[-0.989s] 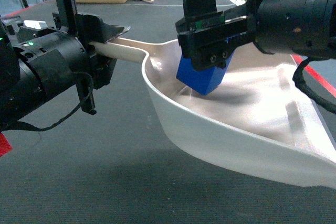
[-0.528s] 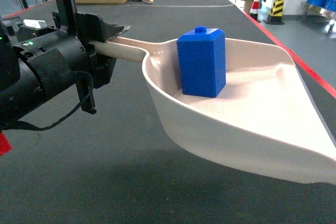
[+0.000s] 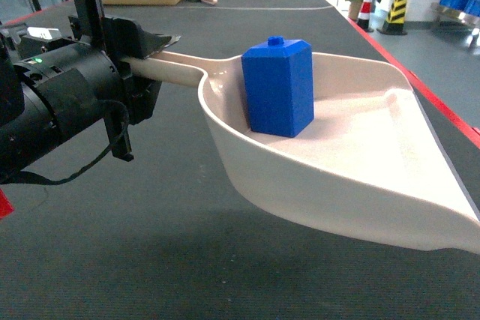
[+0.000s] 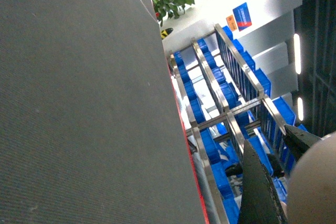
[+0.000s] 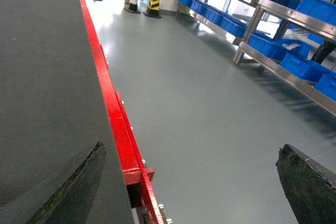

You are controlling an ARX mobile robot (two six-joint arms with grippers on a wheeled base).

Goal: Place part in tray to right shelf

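Since half a second ago the beige dustpan-shaped plastic tray [image 3: 360,148] and the small bright blue plastic part [image 3: 277,86] riding in it have drifted slightly left and up in the head view; a second ago the right gripper was over the scoop with the block between its fingers, and it has now gone from that view.

At the far left, the black left gripper [image 3: 142,54] is clamped on the tray's long flat handle, holding the scoop above the dark grey table surface [image 3: 150,245]. In the left wrist view a dark finger [image 4: 260,192] and a pale curved piece of the tray [image 4: 315,182] fill the lower right corner.

Toward the middle, the part stands upright on the tray floor near the handle end, close to the raised curved side wall, round stud on top. The straight front lip runs off to the right.

In the right wrist view, the right gripper [image 5: 191,184] shows two dark fingertips [image 5: 73,187] set wide apart with nothing between them, above the table's red edge strip [image 5: 113,124] and a grey floor. Stainless-steel shelves [image 5: 273,11] carrying blue crates [image 5: 226,22] stand in the background.
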